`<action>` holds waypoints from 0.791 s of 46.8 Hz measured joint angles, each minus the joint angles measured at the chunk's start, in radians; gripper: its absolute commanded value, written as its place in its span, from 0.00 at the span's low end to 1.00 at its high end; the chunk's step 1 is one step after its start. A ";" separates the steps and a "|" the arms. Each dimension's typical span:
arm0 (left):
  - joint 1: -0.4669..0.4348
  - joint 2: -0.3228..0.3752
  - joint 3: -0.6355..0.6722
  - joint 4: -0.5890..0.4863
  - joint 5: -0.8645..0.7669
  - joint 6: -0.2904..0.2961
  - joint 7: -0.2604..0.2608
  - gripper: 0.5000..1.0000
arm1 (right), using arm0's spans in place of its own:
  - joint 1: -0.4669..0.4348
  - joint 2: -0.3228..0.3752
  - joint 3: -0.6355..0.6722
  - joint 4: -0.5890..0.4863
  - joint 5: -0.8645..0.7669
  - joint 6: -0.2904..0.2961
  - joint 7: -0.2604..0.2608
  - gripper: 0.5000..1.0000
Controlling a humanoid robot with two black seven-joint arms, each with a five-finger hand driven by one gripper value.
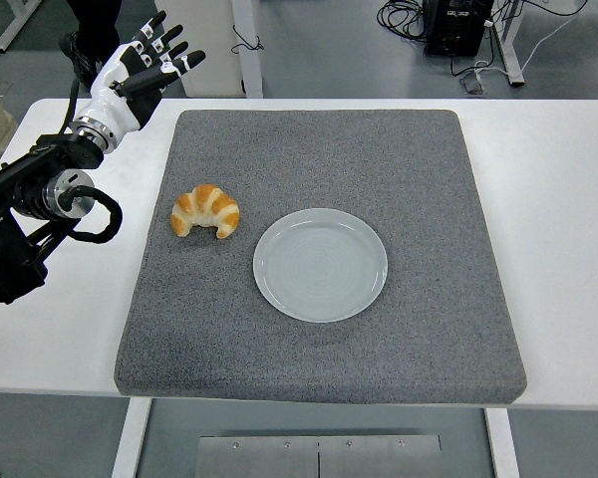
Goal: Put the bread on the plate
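The left hand (140, 72) hung above the far-left corner of the white bench (568, 199), its fingers (184, 62) spread apart and holding nothing. The bread (205, 210), a golden croissant, lay on the grey mat (319, 149), untouched and well apart from that hand. From the hand, the bread sat at about five o'clock, nearer the robot and slightly further in over the mat. From the plate (320, 264), it lay at roughly ten o'clock, just beside the rim but not touching it.

The croissant's long axis ran close to nine-to-three across the picture, tilted a little, with its two tips curling down toward the near edge and its arched back toward the far side. The plate stood bare near the middle of the mat.

The right arm was not in view, so the left hand was the only one placed to reach the bread, which lay on the left half of the mat. By this picture the grasp had not yet begun. The coming reach looked to call for a drop toward five o'clock, with the open fingers closing across the croissant's short width rather than along its length, followed by a short carry toward four o'clock onto the plate.
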 measured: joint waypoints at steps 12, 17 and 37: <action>-0.031 0.107 0.096 -0.154 0.063 0.040 0.004 0.95 | 0.000 0.000 0.000 0.000 0.000 0.000 0.000 1.00; -0.037 0.140 0.115 -0.196 0.134 0.053 0.052 0.95 | 0.001 0.000 0.000 0.000 0.000 0.000 0.000 1.00; -0.025 0.229 0.120 -0.382 0.487 0.111 0.114 0.95 | 0.000 0.000 0.000 0.000 0.000 0.000 -0.001 1.00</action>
